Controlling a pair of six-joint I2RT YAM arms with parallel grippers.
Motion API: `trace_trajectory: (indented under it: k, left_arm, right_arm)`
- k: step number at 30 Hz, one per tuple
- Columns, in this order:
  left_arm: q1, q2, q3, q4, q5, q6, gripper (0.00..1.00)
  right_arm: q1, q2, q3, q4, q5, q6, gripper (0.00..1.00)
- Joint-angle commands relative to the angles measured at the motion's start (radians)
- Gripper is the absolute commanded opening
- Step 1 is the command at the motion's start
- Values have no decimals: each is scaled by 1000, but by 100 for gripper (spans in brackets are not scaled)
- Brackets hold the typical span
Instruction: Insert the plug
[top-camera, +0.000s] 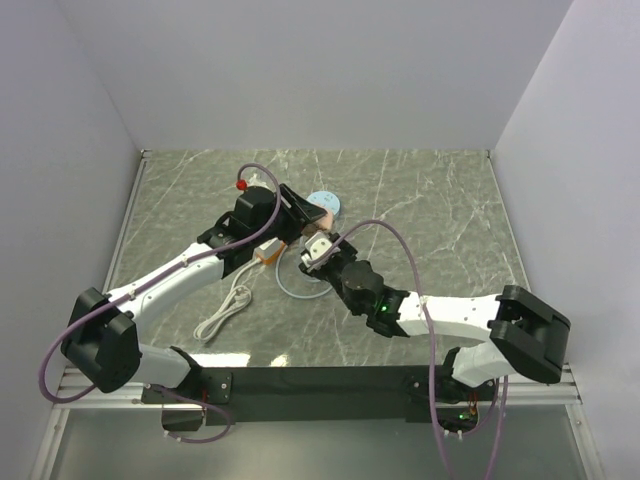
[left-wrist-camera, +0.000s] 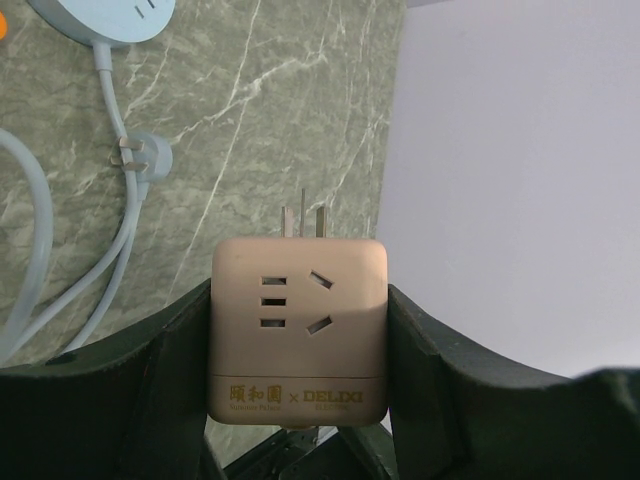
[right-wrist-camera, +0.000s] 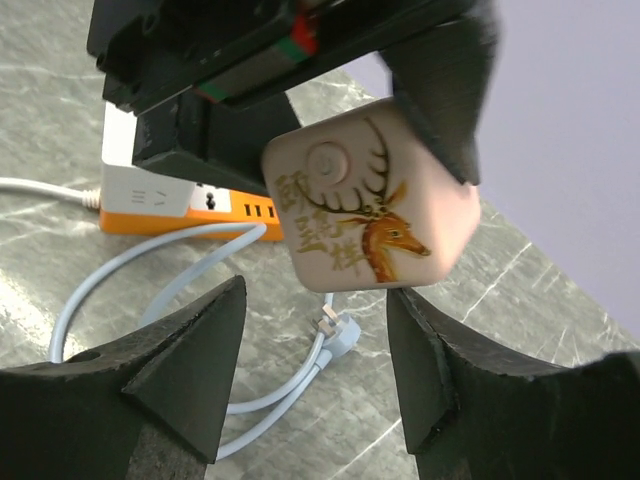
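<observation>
The left gripper (left-wrist-camera: 299, 300) is clamped on the beige cube plug (left-wrist-camera: 298, 340) by two opposite sides, its prongs (left-wrist-camera: 303, 218) pointing away from the wrist (the socket face looks at the wrist camera). The cube hangs above the marble table (top-camera: 430, 200), near a round blue socket (top-camera: 325, 203). The right gripper (right-wrist-camera: 315, 300) has its fingers apart and grips nothing, with the cube's deer-printed face just ahead of them. A white-and-orange strip (right-wrist-camera: 180, 205) lies behind, and a blue cable (right-wrist-camera: 150, 275) ends in a blue plug (right-wrist-camera: 335, 330) loose on the table.
</observation>
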Motion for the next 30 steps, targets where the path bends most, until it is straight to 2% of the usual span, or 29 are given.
trace_trajectory:
  k: [1,13,14,30]
  left_arm:
    - [-7,-10,33,48,20,-17,1]
    - [-7,-23,27,12,-23,-12,1]
    - [-7,-19,30,14,-20,-11,1]
    - [-13,-24,37,3,-28,-1,1]
  right_arm:
    - [14,17,61,70,30,-28,65]
    - [28,31,87,131,128,-111,66]
    - [37,36,90,137,134,-115,71]
    - [58,102,127,73,134,-120,67]
